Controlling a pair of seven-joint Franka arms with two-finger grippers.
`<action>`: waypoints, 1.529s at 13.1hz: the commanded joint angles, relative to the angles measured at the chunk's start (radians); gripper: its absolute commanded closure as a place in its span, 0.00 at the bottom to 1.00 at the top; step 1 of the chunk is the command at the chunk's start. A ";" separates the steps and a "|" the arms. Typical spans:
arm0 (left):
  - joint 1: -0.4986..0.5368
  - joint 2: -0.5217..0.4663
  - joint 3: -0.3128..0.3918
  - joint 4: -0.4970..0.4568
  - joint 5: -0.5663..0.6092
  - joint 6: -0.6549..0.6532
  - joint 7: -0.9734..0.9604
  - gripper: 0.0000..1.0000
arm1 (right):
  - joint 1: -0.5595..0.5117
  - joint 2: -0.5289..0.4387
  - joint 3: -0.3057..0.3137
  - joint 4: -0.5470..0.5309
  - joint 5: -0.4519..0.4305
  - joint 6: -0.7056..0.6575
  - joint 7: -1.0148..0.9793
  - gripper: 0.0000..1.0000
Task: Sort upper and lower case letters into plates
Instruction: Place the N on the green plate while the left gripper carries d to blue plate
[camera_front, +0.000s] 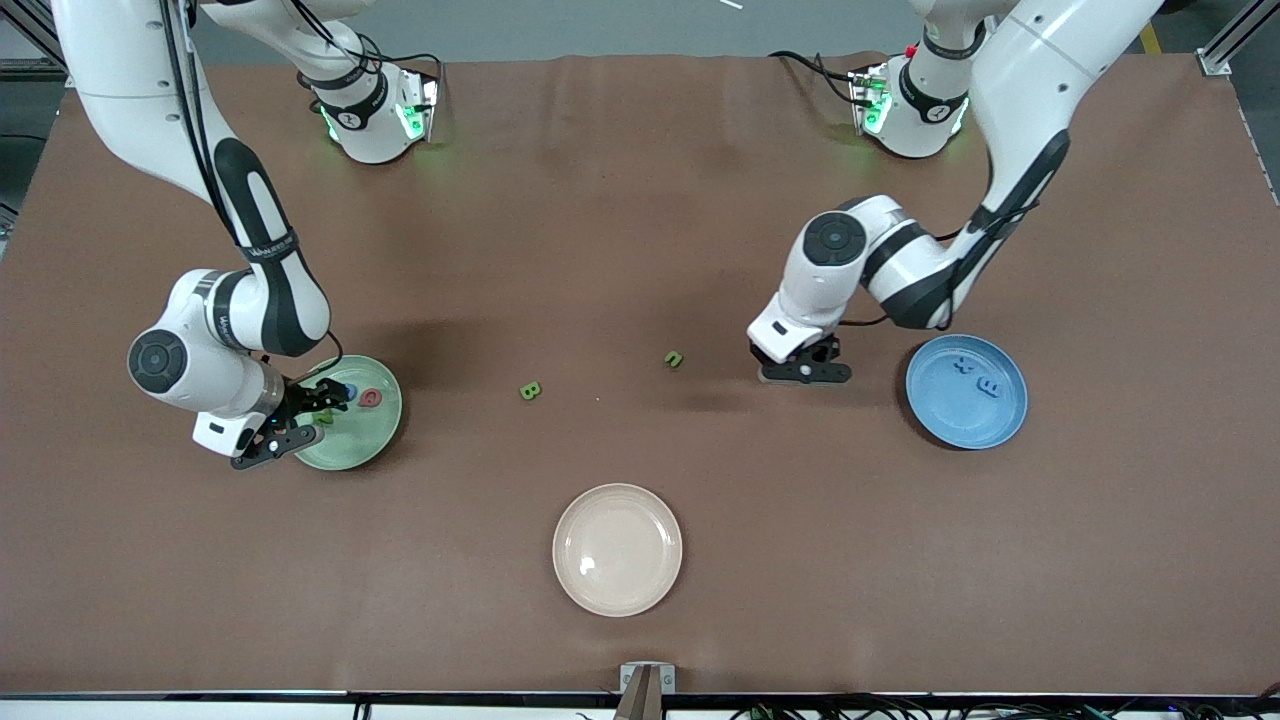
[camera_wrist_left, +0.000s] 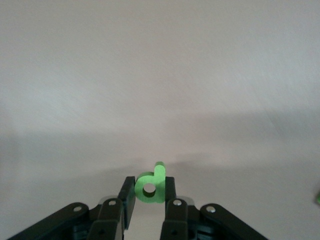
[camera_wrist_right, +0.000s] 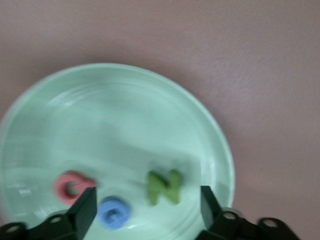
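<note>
— Letters first: which can be read?

— On the mint green plate (camera_wrist_right: 125, 100), at the right arm's end of the desk (camera_front: 640, 200), lie a red G (camera_wrist_right: 72, 186), a blue letter (camera_wrist_right: 114, 212) and a green N (camera_wrist_right: 163, 186). The blue plate (camera_front: 966, 391), at the left arm's end, carries two blue letters.

— And the tools?

— The right tool (camera_wrist_right: 145, 207) hangs over the mint green plate, fingers spread wide, nothing between them. The left tool (camera_wrist_left: 150, 192) pinches a green lowercase d (camera_wrist_left: 151, 185) beside the blue plate.

— Anything loose?

— A green B (camera_front: 530, 391) and a green n (camera_front: 674, 358) on the desk; a cream plate (camera_front: 617, 549) nearer the camera.

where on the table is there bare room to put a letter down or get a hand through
Bare cloth lies around the cream plate and between the two arm bases. It is crowded at the mint plate, where the right gripper hovers, and by the blue plate beside the left gripper.
</note>
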 joint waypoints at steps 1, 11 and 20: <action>0.127 -0.046 -0.056 -0.028 0.004 -0.030 0.096 0.86 | 0.098 -0.065 0.007 0.057 -0.010 -0.171 0.287 0.00; 0.500 -0.003 -0.123 -0.031 0.004 -0.135 0.562 0.85 | 0.488 0.003 0.012 0.057 0.033 0.048 1.152 0.00; 0.520 0.089 -0.054 0.011 0.019 -0.135 0.725 0.85 | 0.545 0.103 0.012 0.040 0.025 0.202 1.165 0.03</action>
